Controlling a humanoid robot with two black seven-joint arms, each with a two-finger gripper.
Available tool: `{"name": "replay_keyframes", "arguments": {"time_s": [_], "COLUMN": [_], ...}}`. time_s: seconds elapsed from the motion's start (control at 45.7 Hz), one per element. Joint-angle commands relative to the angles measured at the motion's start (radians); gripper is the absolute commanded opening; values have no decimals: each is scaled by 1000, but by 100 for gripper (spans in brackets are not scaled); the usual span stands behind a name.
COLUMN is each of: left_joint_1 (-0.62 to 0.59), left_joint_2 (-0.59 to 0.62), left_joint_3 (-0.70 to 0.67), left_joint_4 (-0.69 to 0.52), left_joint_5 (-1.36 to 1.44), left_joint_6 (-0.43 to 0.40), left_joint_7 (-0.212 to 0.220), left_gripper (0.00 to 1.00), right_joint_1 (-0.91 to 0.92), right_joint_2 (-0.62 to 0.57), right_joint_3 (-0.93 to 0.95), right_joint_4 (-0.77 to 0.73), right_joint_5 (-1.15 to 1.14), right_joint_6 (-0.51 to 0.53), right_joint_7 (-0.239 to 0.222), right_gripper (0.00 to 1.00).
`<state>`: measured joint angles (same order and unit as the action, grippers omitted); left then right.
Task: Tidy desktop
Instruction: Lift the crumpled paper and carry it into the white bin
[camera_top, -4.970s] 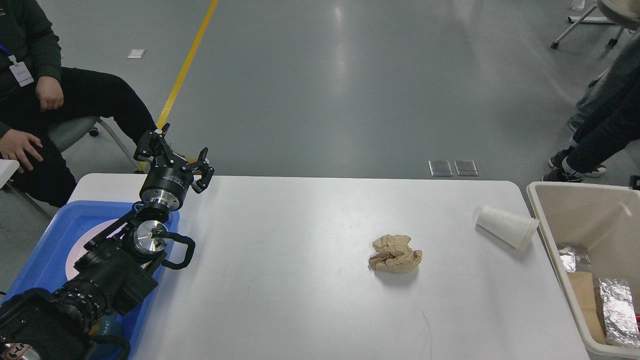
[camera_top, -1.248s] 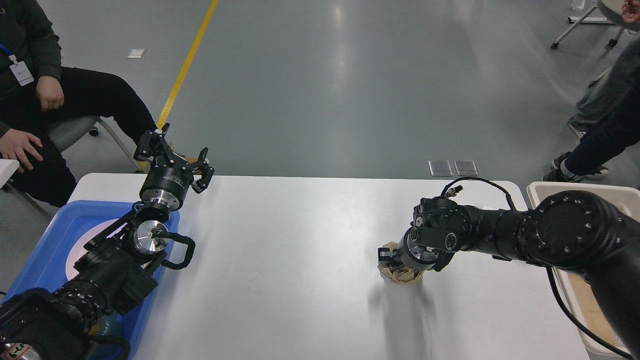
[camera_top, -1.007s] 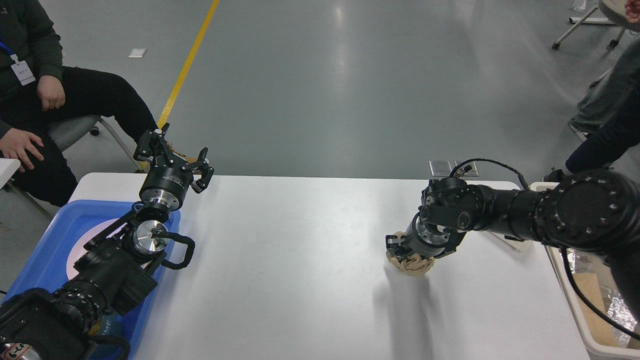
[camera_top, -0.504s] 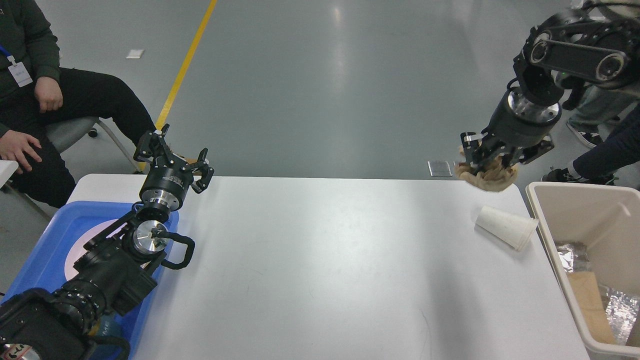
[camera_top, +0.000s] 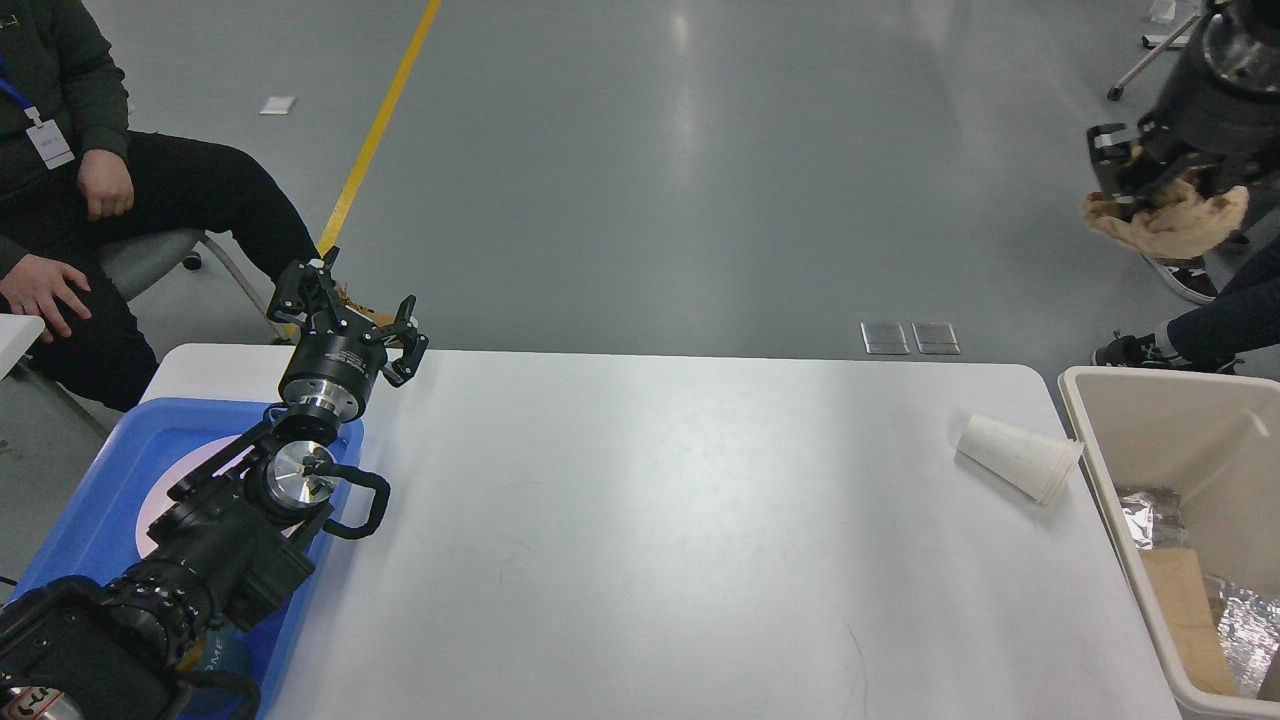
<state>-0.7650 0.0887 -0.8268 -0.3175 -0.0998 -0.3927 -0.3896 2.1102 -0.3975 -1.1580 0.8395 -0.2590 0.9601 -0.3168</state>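
Paper ball (camera_top: 1165, 222) has just gone up off the desktop (camera_top: 640, 520), pinched in the right gripper (camera_top: 1150, 185). Next stop looks like the bin (camera_top: 1085, 420). Left gripper (camera_top: 345, 305) waits, fingers spread and empty.

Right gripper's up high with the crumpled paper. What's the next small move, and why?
Probably lower the right gripper toward the beige bin before opening: the crumpled brown paper hangs high above the bin's far edge, so releasing now might miss.
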Motion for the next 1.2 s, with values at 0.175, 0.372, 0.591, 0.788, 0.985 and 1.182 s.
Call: {"name": "replay_keyframes", "arguments": {"time_s": [0.175, 0.372, 0.591, 0.788, 0.985, 1.182], "left_joint_1": [0, 0, 0, 0, 0, 0], "left_joint_2": [0, 0, 0, -1, 0, 0], "left_joint_3": [0, 0, 0, 0, 0, 0], "left_joint_4": [0, 0, 0, 0, 0, 0], "left_joint_5": [0, 0, 0, 0, 0, 0], "left_joint_6": [0, 0, 0, 0, 0, 0], "left_joint_7": [0, 0, 0, 0, 0, 0], "left_gripper": [96, 96, 96, 96, 96, 96], "right_joint_1": [-378, -798, -1078, -1246, -1289, -1317], "right_joint_2": [-175, -198, -143, -57, -17, -4], "right_joint_3": [-71, -69, -45, 58, 81, 90], "right_joint_4": [-264, -339, -395, -461, -459, -461], "right_joint_5": [-175, -200, -201, -201, -201, -200], "right_joint_6": [-12, -588, -831, -865, -865, -866], "right_joint_7": [1, 2, 2, 2, 2, 2], "right_gripper": [0, 0, 0, 0, 0, 0]}}
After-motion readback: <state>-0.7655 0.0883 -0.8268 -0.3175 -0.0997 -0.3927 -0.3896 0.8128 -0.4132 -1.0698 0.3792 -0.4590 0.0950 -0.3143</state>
